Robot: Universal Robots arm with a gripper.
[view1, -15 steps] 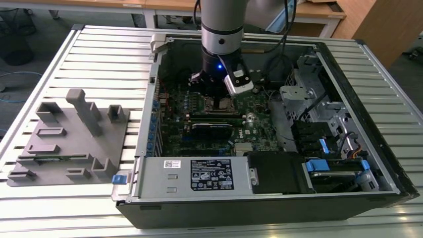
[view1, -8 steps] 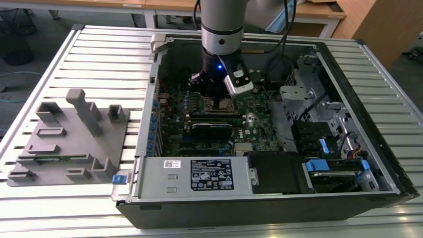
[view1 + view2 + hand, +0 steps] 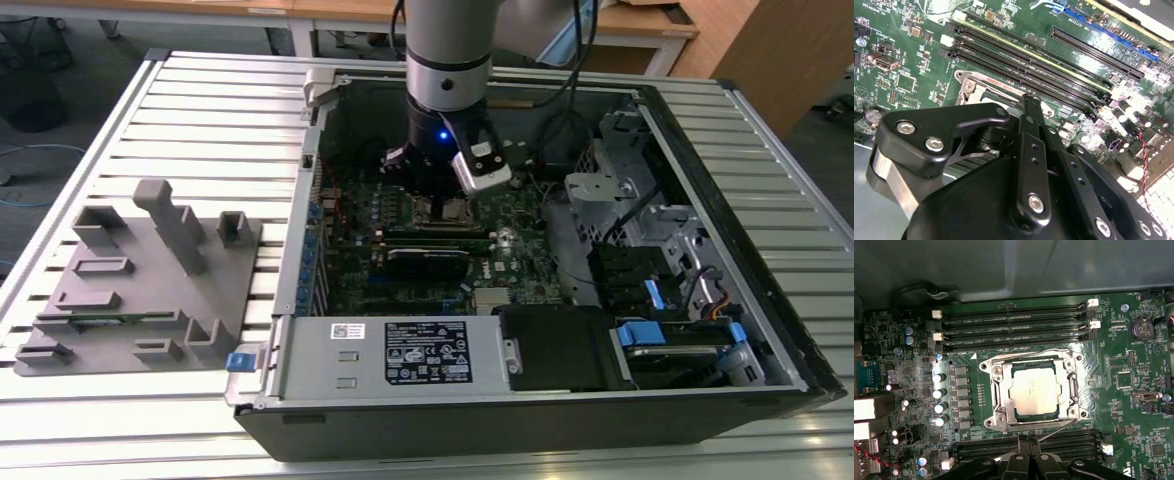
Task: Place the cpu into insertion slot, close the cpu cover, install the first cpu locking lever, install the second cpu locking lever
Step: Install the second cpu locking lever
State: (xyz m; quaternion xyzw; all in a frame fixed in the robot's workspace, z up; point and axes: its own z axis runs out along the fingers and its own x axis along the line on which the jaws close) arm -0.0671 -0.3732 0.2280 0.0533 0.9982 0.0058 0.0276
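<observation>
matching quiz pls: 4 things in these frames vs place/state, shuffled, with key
1 cpu
2 cpu cover
3 gripper
4 grey fixture block

A outside the computer case, at the exterior view's left
B lying in the socket, silver top showing
C down around the chip, framing it
D beside the socket's edge, over the memory slots

Pairs: 1-B, 2-C, 3-D, 4-A

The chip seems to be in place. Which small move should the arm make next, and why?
Probably push the slanted lever down toward its catch: the cpu is seated, the cpu cover lies flat around it, and the gripper is beside the lever's end.
</observation>
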